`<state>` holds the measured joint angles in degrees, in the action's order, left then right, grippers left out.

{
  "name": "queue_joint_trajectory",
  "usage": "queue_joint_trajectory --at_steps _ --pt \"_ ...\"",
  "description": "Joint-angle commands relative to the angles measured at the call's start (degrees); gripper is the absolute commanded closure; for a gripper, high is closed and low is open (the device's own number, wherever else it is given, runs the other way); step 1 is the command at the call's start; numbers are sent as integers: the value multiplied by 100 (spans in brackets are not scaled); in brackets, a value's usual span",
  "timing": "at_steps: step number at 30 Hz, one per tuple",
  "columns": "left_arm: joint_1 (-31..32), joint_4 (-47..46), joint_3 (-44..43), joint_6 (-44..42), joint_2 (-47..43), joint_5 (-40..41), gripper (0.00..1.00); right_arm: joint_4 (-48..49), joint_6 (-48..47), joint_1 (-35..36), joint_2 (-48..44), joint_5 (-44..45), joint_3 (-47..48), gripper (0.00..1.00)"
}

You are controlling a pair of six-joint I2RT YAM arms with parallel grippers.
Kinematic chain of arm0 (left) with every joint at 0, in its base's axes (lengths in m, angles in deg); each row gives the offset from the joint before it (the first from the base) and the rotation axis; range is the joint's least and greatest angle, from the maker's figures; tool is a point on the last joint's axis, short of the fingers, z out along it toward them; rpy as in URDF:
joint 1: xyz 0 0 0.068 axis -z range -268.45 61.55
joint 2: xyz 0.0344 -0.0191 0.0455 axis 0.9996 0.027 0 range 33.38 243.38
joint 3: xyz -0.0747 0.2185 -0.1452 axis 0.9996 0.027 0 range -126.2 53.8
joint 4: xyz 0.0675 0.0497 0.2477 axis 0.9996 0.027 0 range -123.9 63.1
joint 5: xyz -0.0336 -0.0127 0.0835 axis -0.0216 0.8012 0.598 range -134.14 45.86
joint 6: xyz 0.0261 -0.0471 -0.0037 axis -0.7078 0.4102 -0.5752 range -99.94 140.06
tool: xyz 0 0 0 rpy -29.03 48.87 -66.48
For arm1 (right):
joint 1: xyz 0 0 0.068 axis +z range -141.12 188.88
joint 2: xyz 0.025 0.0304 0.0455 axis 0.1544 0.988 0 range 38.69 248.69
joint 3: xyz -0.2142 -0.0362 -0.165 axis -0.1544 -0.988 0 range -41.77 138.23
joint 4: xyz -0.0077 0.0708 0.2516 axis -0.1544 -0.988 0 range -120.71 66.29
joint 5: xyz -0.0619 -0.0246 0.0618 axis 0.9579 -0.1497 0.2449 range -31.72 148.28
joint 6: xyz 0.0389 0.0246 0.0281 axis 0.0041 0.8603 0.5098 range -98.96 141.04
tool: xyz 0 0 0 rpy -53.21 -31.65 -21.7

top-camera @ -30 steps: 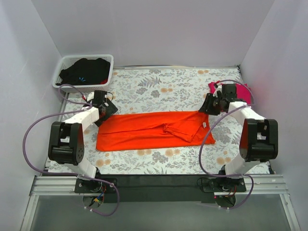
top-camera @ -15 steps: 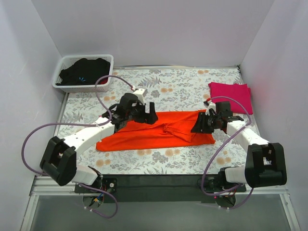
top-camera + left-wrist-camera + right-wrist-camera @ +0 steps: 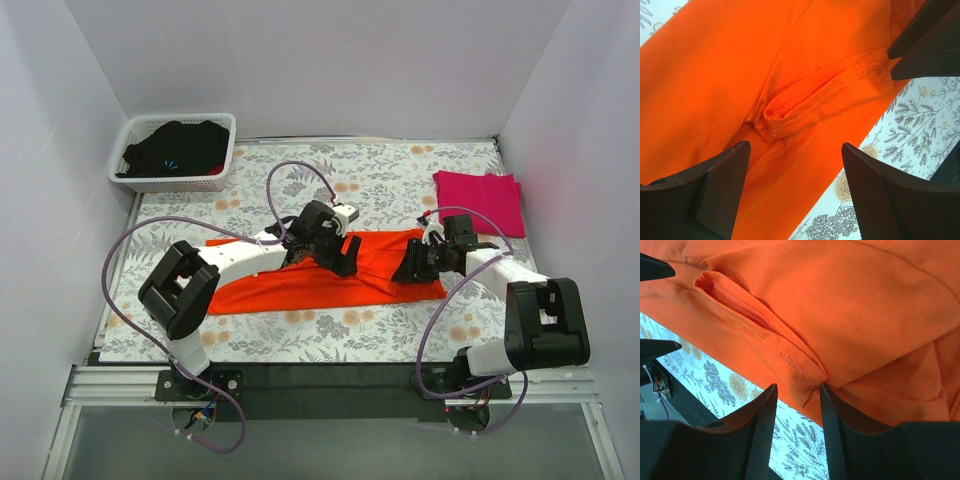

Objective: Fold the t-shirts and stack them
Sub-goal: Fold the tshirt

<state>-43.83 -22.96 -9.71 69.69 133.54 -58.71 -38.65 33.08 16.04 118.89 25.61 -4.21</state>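
Over the orange shirt (image 3: 260, 285), left hand (image 3: 795, 148) hangs spread, right hand (image 3: 798, 390) half-spread astride its edge; uneven pinches could skew the fold.

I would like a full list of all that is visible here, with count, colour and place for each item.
orange t-shirt: one, bright orange, lying across the middle of the table
pink t-shirt: one, magenta, folded, far right of the table
basket: one, white, far left corner
dark clothes: a pile, black, inside the basket
table: one, pale cover with grey and orange flower print
arms: two, white and black, bases at the near edge
left tool: one, black, open, over the orange t-shirt's middle
right tool: one, black, open, at the orange t-shirt's right end
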Motion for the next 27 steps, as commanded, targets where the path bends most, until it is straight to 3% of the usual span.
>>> queue_joint_trajectory --at_steps 1,15,22,27 --pt "73 -101 -311 -208 47 -81 32 298 1 14 100 -179 -91 60" --pt "143 -145 -505 -278 513 24 34 386 -8 22 294 -170 -91 69" --pt "143 -145 -549 -313 549 -134 44 308 -25 22 66 -284 5 95" --pt "152 -162 -549 -348 549 -169 47 53 -157 22 -136 -258 172 99"
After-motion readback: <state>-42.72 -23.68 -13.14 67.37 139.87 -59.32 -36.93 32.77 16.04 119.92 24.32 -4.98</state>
